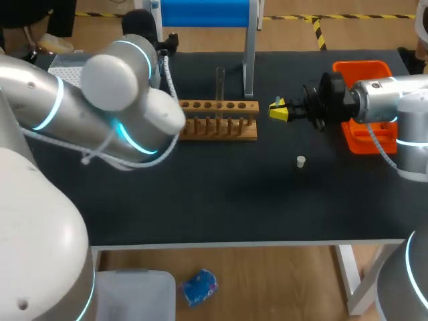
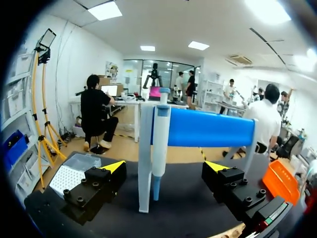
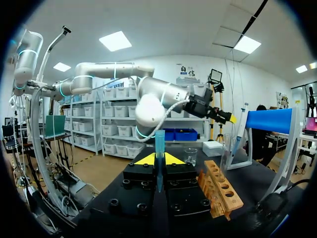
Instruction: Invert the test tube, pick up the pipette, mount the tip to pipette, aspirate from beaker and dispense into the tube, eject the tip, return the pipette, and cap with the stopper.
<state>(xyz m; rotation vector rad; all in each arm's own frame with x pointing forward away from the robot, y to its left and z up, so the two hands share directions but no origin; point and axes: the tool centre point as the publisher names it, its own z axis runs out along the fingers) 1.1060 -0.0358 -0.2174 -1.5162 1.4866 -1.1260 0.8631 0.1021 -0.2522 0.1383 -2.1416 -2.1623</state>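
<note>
My right gripper is clamped on a blue pipette tip, right of centre in the head view, beside the wooden rack holding the test tube. My left gripper stands wide open, facing the pipette hanging on its stand. The stopper lies lower right of the rack.

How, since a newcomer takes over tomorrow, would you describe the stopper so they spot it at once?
On the black table, find the wooden rack at the middle and the orange tray at the right. Between them, nearer the robot's edge, sits the stopper: a small white plug alone on bare tabletop, touching nothing, unlike its wooden and orange neighbours.
</note>
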